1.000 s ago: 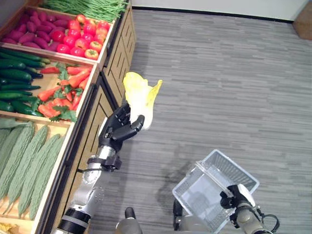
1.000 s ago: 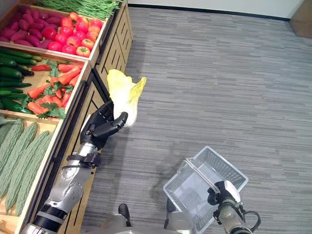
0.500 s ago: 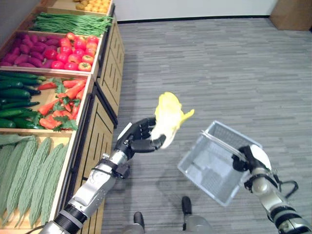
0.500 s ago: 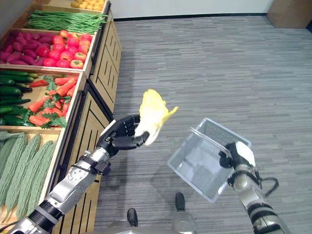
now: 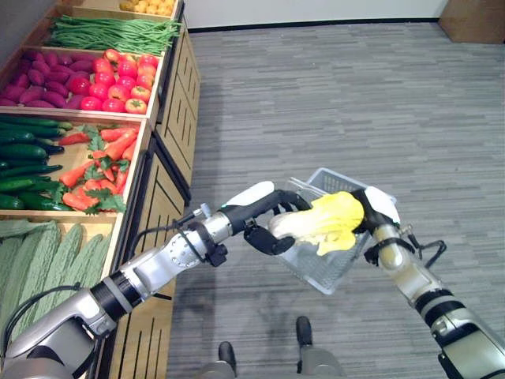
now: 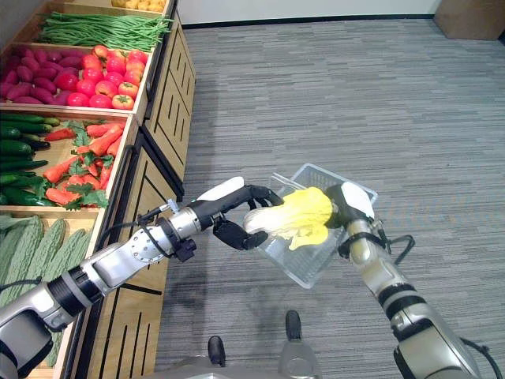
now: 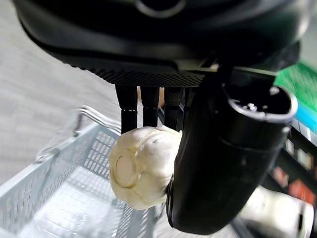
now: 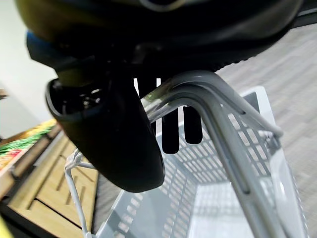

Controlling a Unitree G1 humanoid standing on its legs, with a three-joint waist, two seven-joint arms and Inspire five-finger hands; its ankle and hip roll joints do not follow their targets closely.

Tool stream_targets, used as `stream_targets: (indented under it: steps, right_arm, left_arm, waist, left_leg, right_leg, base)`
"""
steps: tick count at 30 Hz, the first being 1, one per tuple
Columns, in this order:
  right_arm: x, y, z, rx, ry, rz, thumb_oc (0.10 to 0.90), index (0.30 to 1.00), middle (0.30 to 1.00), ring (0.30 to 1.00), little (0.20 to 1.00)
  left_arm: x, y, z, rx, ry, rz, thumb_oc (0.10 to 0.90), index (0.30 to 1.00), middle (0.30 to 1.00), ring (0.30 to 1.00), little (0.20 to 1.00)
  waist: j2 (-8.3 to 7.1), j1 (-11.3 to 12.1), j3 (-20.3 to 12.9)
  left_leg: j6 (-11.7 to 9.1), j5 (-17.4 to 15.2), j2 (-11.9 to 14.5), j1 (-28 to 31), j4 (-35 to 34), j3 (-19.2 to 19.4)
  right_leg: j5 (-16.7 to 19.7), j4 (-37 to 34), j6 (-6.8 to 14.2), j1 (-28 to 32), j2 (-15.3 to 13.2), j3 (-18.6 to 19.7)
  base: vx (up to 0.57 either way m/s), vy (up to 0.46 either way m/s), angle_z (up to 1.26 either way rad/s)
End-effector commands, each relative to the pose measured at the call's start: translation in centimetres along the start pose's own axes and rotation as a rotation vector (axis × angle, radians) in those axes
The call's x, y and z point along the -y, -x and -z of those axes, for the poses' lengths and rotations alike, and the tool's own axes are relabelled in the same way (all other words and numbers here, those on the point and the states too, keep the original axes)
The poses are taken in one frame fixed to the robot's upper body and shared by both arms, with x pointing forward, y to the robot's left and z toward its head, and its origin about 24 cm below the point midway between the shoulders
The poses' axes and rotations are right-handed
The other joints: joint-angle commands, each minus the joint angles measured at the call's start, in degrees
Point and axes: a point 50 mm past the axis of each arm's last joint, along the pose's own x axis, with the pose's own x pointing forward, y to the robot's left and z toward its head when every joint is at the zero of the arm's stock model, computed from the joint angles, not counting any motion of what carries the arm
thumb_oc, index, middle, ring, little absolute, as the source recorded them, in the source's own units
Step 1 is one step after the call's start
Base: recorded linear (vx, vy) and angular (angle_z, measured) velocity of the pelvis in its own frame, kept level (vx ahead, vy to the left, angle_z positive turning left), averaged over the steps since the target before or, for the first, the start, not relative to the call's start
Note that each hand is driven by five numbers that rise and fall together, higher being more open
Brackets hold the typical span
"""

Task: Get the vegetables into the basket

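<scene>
The left hand [image 5: 272, 229] is curling its fingers and thumb around a pale yellow, leafy cabbage head [image 5: 325, 222], holding it over the open top of the light grey plastic mesh basket [image 6: 312, 264]. The right hand [image 5: 377, 209] is gripping the basket's wire handle [image 8: 218, 116]. Grey striped carpet floor [image 5: 355, 95] is spreading beyond, wooden produce shelves [image 5: 162, 170] standing alongside.

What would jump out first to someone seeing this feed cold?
The yellow cabbage, clutched in the left hand right over the grey basket, which the right hand holds up by its handle above the floor. Next, the produce shelves on the left: red tomatoes, carrots, green beans.
</scene>
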Motion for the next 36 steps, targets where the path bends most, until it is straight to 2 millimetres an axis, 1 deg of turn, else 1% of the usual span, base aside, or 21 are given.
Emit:
stream_targets:
  steps: [1, 3, 5, 8, 9, 10, 11, 13, 14, 16, 17, 18, 19, 20, 23, 25, 26, 30, 32, 34, 36]
  right_arm:
    - [4.7, -2.3, -7.0, 0.299, -0.147, 0.203, 0.400, 0.300, 0.300, 0.300, 0.300]
    - [4.6, -2.2, -8.2, 0.337, -0.209, 0.205, 0.400, 0.300, 0.300, 0.300, 0.300]
    - [4.3, -1.8, -9.3, 0.383, -0.275, 0.195, 0.400, 0.300, 0.300, 0.300, 0.300]
    - [4.0, -1.1, -10.2, 0.426, -0.345, 0.178, 0.400, 0.300, 0.300, 0.300, 0.300]
    - [4.0, -1.1, -10.1, 0.425, -0.344, 0.177, 0.400, 0.300, 0.300, 0.300, 0.300]
    - [3.6, -0.4, -10.1, 0.436, -0.399, 0.150, 0.400, 0.300, 0.300, 0.300, 0.300]
    - [3.6, -0.4, -10.1, 0.435, -0.399, 0.150, 0.400, 0.300, 0.300, 0.300, 0.300]
    - [2.9, 1.0, -9.8, 0.445, -0.507, 0.120, 0.400, 0.300, 0.300, 0.300, 0.300]
    - [2.9, 1.1, -9.8, 0.444, -0.506, 0.119, 0.400, 0.300, 0.300, 0.300, 0.300]
    - [2.5, 2.3, -9.4, 0.459, -0.539, 0.089, 0.400, 0.300, 0.300, 0.300, 0.300]
    - [2.5, 2.4, -9.3, 0.457, -0.538, 0.087, 0.400, 0.300, 0.300, 0.300, 0.300]
    - [2.2, 2.9, -9.2, 0.458, -0.549, 0.074, 0.400, 0.300, 0.300, 0.300, 0.300]
    - [2.0, 3.2, -9.0, 0.458, -0.548, 0.063, 0.400, 0.300, 0.300, 0.300, 0.300]
    - [1.7, 3.7, -8.8, 0.460, -0.532, 0.043, 0.400, 0.300, 0.300, 0.300, 0.300]
    - [1.4, 4.3, -8.1, 0.446, -0.512, 0.030, 0.400, 0.300, 0.300, 0.300, 0.300]
    - [0.5, 4.6, -7.4, 0.405, -0.542, 0.010, 0.400, 0.300, 0.300, 0.300, 0.300]
    - [0.5, 4.6, -7.4, 0.404, -0.542, 0.009, 0.400, 0.300, 0.300, 0.300, 0.300]
    - [-0.3, 4.7, -6.7, 0.363, -0.568, -0.002, 0.400, 0.300, 0.300, 0.300, 0.300]
    - [-0.5, 4.8, -6.7, 0.357, -0.573, 0.000, 0.400, 0.300, 0.300, 0.300, 0.300]
    - [-1.0, 4.8, -6.6, 0.341, -0.587, -0.002, 0.400, 0.300, 0.300, 0.300, 0.300]
    - [-1.1, 4.8, -6.5, 0.336, -0.588, -0.002, 0.400, 0.300, 0.300, 0.300, 0.300]
  left_arm:
    - [-2.0, -1.3, -0.7, 0.104, -0.284, -0.080, 0.400, 0.300, 0.300, 0.300, 0.300]
    - [-1.3, -1.4, 0.6, 0.049, -0.385, -0.090, 0.400, 0.300, 0.300, 0.300, 0.300]
    - [-0.4, -1.3, 2.0, -0.021, -0.430, -0.092, 0.400, 0.300, 0.300, 0.300, 0.300]
    - [-0.2, -0.9, 3.8, -0.118, -0.507, -0.112, 0.400, 0.300, 0.300, 0.300, 0.300]
    - [-0.1, -1.0, 3.8, -0.117, -0.509, -0.112, 0.400, 0.300, 0.300, 0.300, 0.300]
    - [0.4, -0.4, 5.3, -0.207, -0.529, -0.122, 0.400, 0.300, 0.300, 0.300, 0.300]
    - [0.4, -0.4, 5.3, -0.207, -0.528, -0.122, 0.400, 0.300, 0.300, 0.300, 0.300]
    - [0.9, 0.6, 7.4, -0.345, -0.581, -0.128, 0.400, 0.300, 0.300, 0.300, 0.300]
    - [0.9, 0.6, 7.3, -0.345, -0.580, -0.128, 0.400, 0.300, 0.300, 0.300, 0.300]
    - [1.2, 1.8, 8.8, -0.452, -0.585, -0.148, 0.400, 0.300, 0.300, 0.300, 0.300]
    - [1.4, 1.8, 8.8, -0.452, -0.584, -0.148, 0.400, 0.300, 0.300, 0.300, 0.300]
    - [1.5, 2.4, 9.3, -0.493, -0.580, -0.159, 0.559, 0.522, 0.522, 0.522, 0.522]
    - [1.7, 2.8, 9.6, -0.520, -0.577, -0.165, 0.631, 0.624, 0.624, 0.624, 0.624]
    - [2.2, 3.5, 10.2, -0.565, -0.576, -0.171, 0.900, 1.000, 1.000, 1.000, 1.000]
    - [2.4, 3.9, 10.0, -0.566, -0.556, -0.197, 0.900, 1.000, 1.000, 1.000, 1.000]
    - [2.7, 4.1, 9.8, -0.556, -0.539, -0.207, 0.900, 1.000, 1.000, 1.000, 1.000]
    - [2.7, 4.1, 9.8, -0.556, -0.539, -0.207, 0.900, 1.000, 1.000, 1.000, 1.000]
    - [3.2, 3.6, 8.9, -0.505, -0.507, -0.232, 0.900, 1.000, 1.000, 1.000, 1.000]
    - [3.3, 3.5, 8.6, -0.489, -0.493, -0.240, 0.900, 1.000, 1.000, 1.000, 1.000]
    - [3.4, 2.9, 7.8, -0.447, -0.456, -0.278, 0.900, 1.000, 1.000, 1.000, 1.000]
    - [3.4, 2.8, 7.6, -0.438, -0.443, -0.288, 0.900, 1.000, 1.000, 1.000, 1.000]
  waist:
    - [-2.58, 0.11, -5.44]
    - [-2.54, 0.06, -5.61]
    - [-2.55, 0.02, -5.73]
    - [-2.51, -0.16, -5.97]
    - [-2.49, -0.12, -6.02]
    - [-2.55, -0.35, -6.03]
    - [-2.53, -0.34, -6.06]
    - [-2.64, -0.70, -6.08]
    - [-2.60, -0.66, -6.12]
    - [-2.78, -0.87, -6.14]
    - [-2.70, -0.86, -6.25]
    - [-2.78, -0.93, -6.23]
    - [-2.87, -0.96, -6.19]
    - [-2.94, -1.10, -6.24]
    - [-2.95, -1.34, -6.37]
    - [-2.97, -1.46, -6.44]
    - [-2.97, -1.45, -6.47]
    - [-2.93, -1.50, -6.60]
    - [-2.93, -1.51, -6.72]
    - [-2.87, -1.40, -6.77]
    - [-2.84, -1.41, -6.79]
  left_leg:
    - [-2.47, 0.91, 1.17, -2.58, 0.03, -3.00]
    - [-2.51, 0.88, 1.28, -2.44, 0.03, -3.10]
    - [-2.60, 0.87, 1.40, -2.30, 0.03, -2.98]
    - [-2.62, 0.78, 1.49, -2.21, 0.03, -2.80]
    - [-2.62, 0.77, 1.49, -2.20, 0.03, -2.81]
    - [-2.63, 0.77, 1.56, -2.14, 0.03, -2.68]
    - [-2.63, 0.76, 1.56, -2.15, 0.03, -2.69]
    - [-2.64, 0.66, 1.61, -2.01, 0.03, -2.60]
    - [-2.64, 0.65, 1.61, -2.00, 0.03, -2.61]
    - [-2.71, 0.58, 1.70, -1.84, 0.03, -2.33]
    - [-2.71, 0.56, 1.70, -1.82, 0.03, -2.33]
    - [-2.71, 0.55, 1.72, -1.79, 0.03, -2.25]
    - [-2.73, 0.54, 1.72, -1.77, 0.03, -2.18]
    - [-2.75, 0.49, 1.76, -1.72, 0.03, -1.98]
    - [-2.82, 0.39, 1.92, -1.55, 0.03, -1.62]
    - [-2.87, 0.39, 1.99, -1.34, 0.03, -1.34]
    - [-2.87, 0.39, 1.99, -1.33, 0.03, -1.33]
    - [-2.91, 0.43, 1.98, -1.24, 0.03, -1.42]
    - [-2.92, 0.45, 2.01, -1.28, 0.03, -1.51]
    - [-2.92, 0.48, 2.00, -1.36, 0.03, -1.60]
    - [-2.91, 0.50, 1.99, -1.35, 0.03, -1.64]
  right_leg:
    - [-5.54, 0.23, 4.76, 3.62, -1.07, -2.82]
    - [-5.72, 0.15, 4.76, 4.01, -0.95, -3.11]
    - [-5.85, 0.08, 4.74, 4.29, -0.86, -3.26]
    - [-5.94, 0.02, 4.74, 4.38, -0.74, -3.20]
    - [-5.95, 0.02, 4.74, 4.40, -0.74, -3.21]
    - [-5.99, 0.01, 4.73, 4.46, -0.75, -3.19]
    - [-5.99, 0.01, 4.73, 4.46, -0.74, -3.20]
    - [-6.11, -0.01, 4.68, 4.59, -0.73, -3.13]
    - [-6.11, -0.01, 4.69, 4.60, -0.73, -3.14]
    - [-6.24, -0.04, 4.66, 4.75, -0.70, -3.15]
    - [-6.24, -0.04, 4.66, 4.77, -0.70, -3.15]
    - [-6.25, -0.04, 4.67, 4.76, -0.71, -3.11]
    - [-6.22, -0.04, 4.66, 4.76, -0.71, -3.07]
    - [-6.20, -0.04, 4.62, 4.74, -0.66, -2.94]
    - [-6.20, -0.04, 4.63, 4.64, -0.55, -2.67]
    - [-6.18, -0.04, 4.67, 4.72, -0.50, -2.53]
    - [-6.18, -0.04, 4.66, 4.72, -0.50, -2.52]
    - [-6.32, -0.04, 4.58, 4.92, -0.46, -2.53]
    - [-6.37, -0.04, 4.56, 4.96, -0.48, -2.64]
    - [-6.44, -0.04, 4.55, 5.01, -0.53, -2.77]
    - [-6.46, -0.04, 4.54, 5.04, -0.51, -2.81]
  base:
    - [0.01, -0.011, 0.03]
    - [0.00, 0.000, 0.00]
    - [0.00, 0.000, 0.00]
    - [0.00, 0.000, 0.00]
    - [0.00, 0.000, 0.00]
    - [0.00, 0.000, 0.00]
    - [0.00, 0.000, 0.00]
    - [0.00, 0.000, 0.00]
    - [0.00, 0.000, 0.00]
    - [0.00, 0.000, 0.00]
    - [0.00, 0.000, 0.00]
    - [0.00, 0.000, 0.00]
    - [0.00, 0.000, 0.00]
    - [0.00, 0.000, 0.00]
    - [0.00, 0.001, -0.03]
    - [0.00, 0.001, -0.05]
    - [0.00, 0.001, -0.05]
    - [0.00, 0.001, -0.01]
    - [0.00, 0.000, 0.00]
    - [0.00, 0.000, 0.00]
    - [0.00, 0.000, 0.00]
